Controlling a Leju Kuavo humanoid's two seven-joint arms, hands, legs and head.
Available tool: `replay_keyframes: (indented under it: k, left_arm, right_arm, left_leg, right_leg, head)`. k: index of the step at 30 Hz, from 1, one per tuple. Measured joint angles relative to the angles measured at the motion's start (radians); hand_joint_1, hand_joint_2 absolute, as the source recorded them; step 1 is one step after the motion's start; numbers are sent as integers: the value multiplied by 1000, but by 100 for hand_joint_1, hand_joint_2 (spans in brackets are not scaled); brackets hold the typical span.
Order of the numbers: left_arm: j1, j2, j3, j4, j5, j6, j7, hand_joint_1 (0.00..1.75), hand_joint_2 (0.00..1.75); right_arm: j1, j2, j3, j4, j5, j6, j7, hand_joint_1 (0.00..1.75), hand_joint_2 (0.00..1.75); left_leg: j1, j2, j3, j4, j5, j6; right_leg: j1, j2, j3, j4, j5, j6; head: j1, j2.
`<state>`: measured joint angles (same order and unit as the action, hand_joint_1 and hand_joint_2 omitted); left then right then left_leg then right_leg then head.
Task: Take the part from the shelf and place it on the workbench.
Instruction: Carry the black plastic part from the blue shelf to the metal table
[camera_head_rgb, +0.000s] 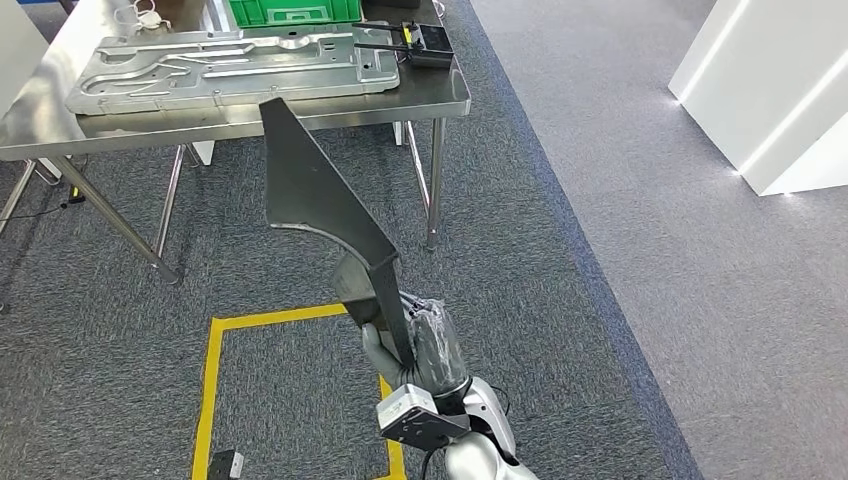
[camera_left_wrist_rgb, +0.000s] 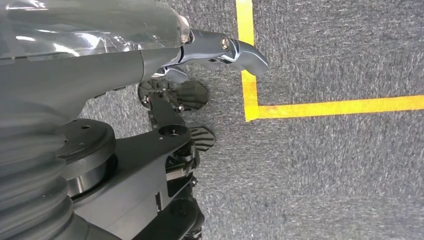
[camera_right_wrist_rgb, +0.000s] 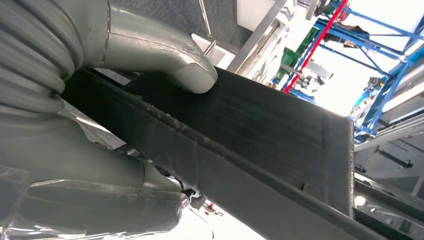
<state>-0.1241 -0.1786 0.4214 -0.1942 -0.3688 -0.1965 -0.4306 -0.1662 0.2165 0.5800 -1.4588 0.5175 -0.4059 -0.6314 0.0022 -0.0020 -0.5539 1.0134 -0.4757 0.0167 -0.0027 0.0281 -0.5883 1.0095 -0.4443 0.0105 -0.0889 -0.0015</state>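
gripping one black part (camera_head_rgb: 320, 205) (tilted upright), the right hand (camera_head_rgb: 415, 345) nears one workbench (camera_head_rgb: 250, 110); left hand's state unclear

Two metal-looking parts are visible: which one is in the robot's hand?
The black part, gripped by the right hand and raised over the carpet. The silver panel lies flat on the workbench, untouched.

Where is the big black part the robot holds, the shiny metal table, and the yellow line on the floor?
black part (camera_head_rgb: 310, 190), head view, on its wide flat face.
metal table (camera_head_rgb: 250, 113), head view, on its front edge.
yellow line (camera_head_rgb: 207, 390), head view, on its left strip.
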Motion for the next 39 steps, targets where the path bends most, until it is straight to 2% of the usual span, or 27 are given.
replay_keyframes:
  k: [22, 28, 30, 32, 34, 35, 36, 37, 38, 39]
  left_arm:
    - [0, 0, 0, 0, 8, 2, 3, 0, 175]
    - [2, 0, 2, 0, 7, 4, -2, 0, 175]
    - [1, -1, 2, 0, 4, 4, -4, 0, 175]
    - [1, -2, 3, 0, 3, 4, -5, 0, 175]
    - [2, -1, 3, 0, 2, 4, -6, 0, 175]
    - [3, -1, 4, 0, 2, 4, -6, 0, 175]
    - [5, -1, 4, 0, 2, 4, -6, 0, 175]
    - [5, -1, 4, 0, 2, 4, -6, 0, 175]
    - [5, -1, 4, 0, 2, 4, -6, 0, 175]
    - [5, -1, 4, 0, 2, 4, -6, 0, 175]
  right_arm:
    - [-46, 0, 3, 65, -63, -40, -8, 175, 175]
    - [-38, 0, -8, 64, -58, -76, -15, 175, 175]
    - [-33, 0, -13, 59, -52, -86, -16, 175, 175]
    - [-30, 0, -17, 55, -48, -90, -18, 175, 175]
    - [-24, 0, -22, 54, -43, -92, -19, 175, 175]
    - [-19, -1, -25, 54, -40, -93, -19, 175, 175]
    - [-15, -1, -26, 54, -38, -94, -19, 175, 175]
    - [-12, -1, -27, 54, -38, -94, -19, 175, 175]
    - [-11, -1, -28, 54, -37, -95, -19, 175, 175]
    - [-10, -1, -29, 54, -36, -95, -19, 175, 175]
  left_leg:
    - [0, 0, 0, 0, 0, 0]
    - [-5, -1, -5, 6, -1, 7]
    - [1, -1, -2, -5, 7, 15]
    - [7, -2, 2, -16, 16, 24]
    - [6, -5, 0, -18, 17, 27]
    - [6, -9, -1, -18, 17, 26]
    - [6, -15, -1, -17, 17, 25]
    - [7, -22, 0, -17, 17, 23]
    - [8, -31, 1, -15, 16, 20]
    - [9, -40, 2, -14, 14, 16]
  right_leg:
    - [0, 0, 0, 0, 0, 0]
    - [-6, -1, -1, -4, 4, 9]
    - [-5, -6, -4, 4, -3, 14]
    - [-4, -13, -34, 70, -46, 19]
    - [-7, -16, -97, 202, -111, 23]
    - [-10, -16, -124, 257, -129, 25]
    - [-13, -16, -135, 280, -129, 26]
    - [-16, -16, -126, 261, -108, 26]
    - [-19, -13, -98, 206, -74, 26]
    - [-23, 0, -62, 134, -42, 25]
  head:
    - [0, 0]
    - [0, 0]
    - [0, 0]
    - [0, 0]
    - [0, 0]
    - [0, 0]
    - [0, 0]
    - [0, 0]
    - [0, 0]
    - [0, 0]
